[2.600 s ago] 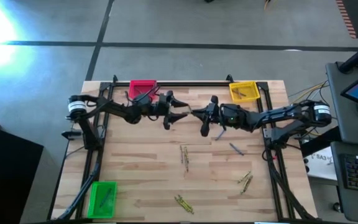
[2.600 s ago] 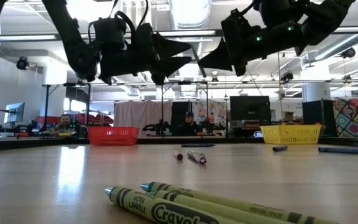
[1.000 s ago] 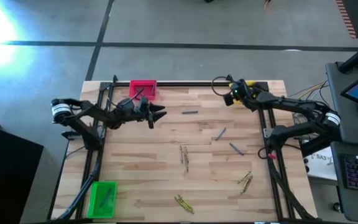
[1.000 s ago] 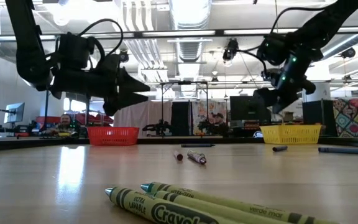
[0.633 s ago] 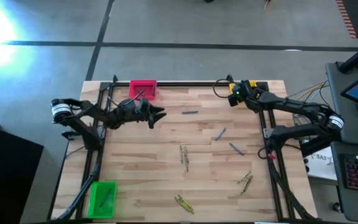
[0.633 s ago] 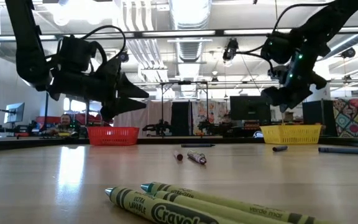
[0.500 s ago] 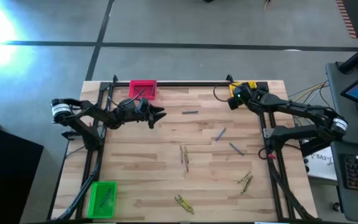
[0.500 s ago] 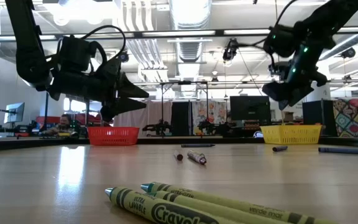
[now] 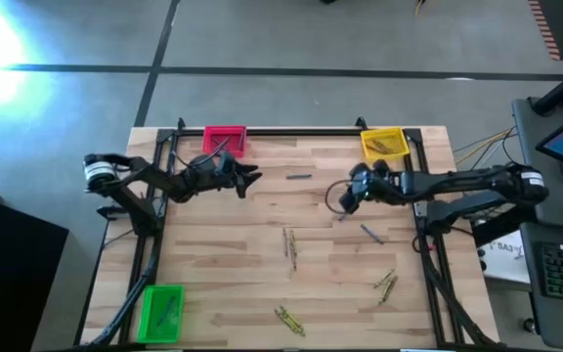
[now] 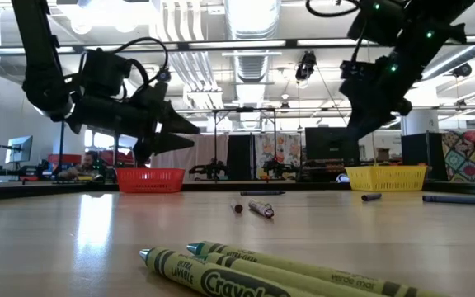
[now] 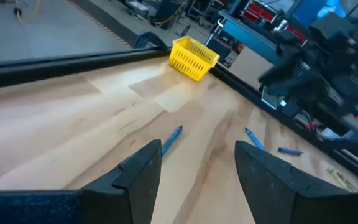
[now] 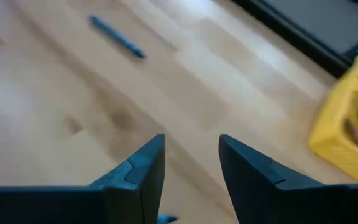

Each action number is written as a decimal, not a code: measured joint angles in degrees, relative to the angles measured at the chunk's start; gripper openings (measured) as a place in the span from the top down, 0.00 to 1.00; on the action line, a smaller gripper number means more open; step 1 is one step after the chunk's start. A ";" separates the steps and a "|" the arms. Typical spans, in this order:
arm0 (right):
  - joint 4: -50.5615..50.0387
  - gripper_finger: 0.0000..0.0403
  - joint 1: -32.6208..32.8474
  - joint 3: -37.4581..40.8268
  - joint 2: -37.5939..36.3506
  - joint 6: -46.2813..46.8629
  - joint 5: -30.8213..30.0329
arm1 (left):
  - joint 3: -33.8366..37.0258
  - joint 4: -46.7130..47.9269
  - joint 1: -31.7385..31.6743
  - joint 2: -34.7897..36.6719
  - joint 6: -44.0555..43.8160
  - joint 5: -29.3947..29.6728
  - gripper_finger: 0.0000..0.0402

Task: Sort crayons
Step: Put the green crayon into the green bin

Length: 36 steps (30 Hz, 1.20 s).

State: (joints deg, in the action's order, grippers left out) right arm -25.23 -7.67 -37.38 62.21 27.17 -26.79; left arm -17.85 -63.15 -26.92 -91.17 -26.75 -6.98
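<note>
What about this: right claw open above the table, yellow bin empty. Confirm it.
Not quite. The right claw is open above the table, but the yellow bin is not empty: the high view shows crayons lying in it.

I note the crayons [image 9: 290,246] scattered flat on the wood — three grey-blue sticks lying singly toward the far and right side. Olive-yellow ones lie in small clusters at centre, near edge and right.

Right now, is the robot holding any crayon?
No. The left gripper and right gripper are both open with nothing between their fingers.
</note>
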 joint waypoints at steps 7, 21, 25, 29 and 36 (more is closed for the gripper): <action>-6.01 0.65 6.91 -5.01 3.79 6.93 8.11 | -0.85 -0.16 0.27 -0.03 -0.47 -1.07 0.53; -14.02 0.66 16.83 -5.36 11.71 20.88 21.05 | -2.02 -1.28 0.60 0.19 7.85 -1.08 0.69; -14.96 0.66 19.45 -5.48 13.96 22.99 21.35 | -3.14 1.10 0.63 -0.60 12.20 -1.09 0.72; -23.45 0.66 20.12 -6.46 14.75 24.96 22.98 | -4.54 7.07 1.05 -2.28 12.26 -3.34 0.73; -27.33 0.66 20.42 -6.47 14.06 30.00 28.86 | -8.83 8.54 1.62 -5.28 9.08 -9.72 0.73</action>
State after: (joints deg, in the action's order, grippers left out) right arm -52.56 12.75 -43.86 76.27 57.17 2.08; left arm -26.68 -54.61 -25.30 -96.44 -17.67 -16.71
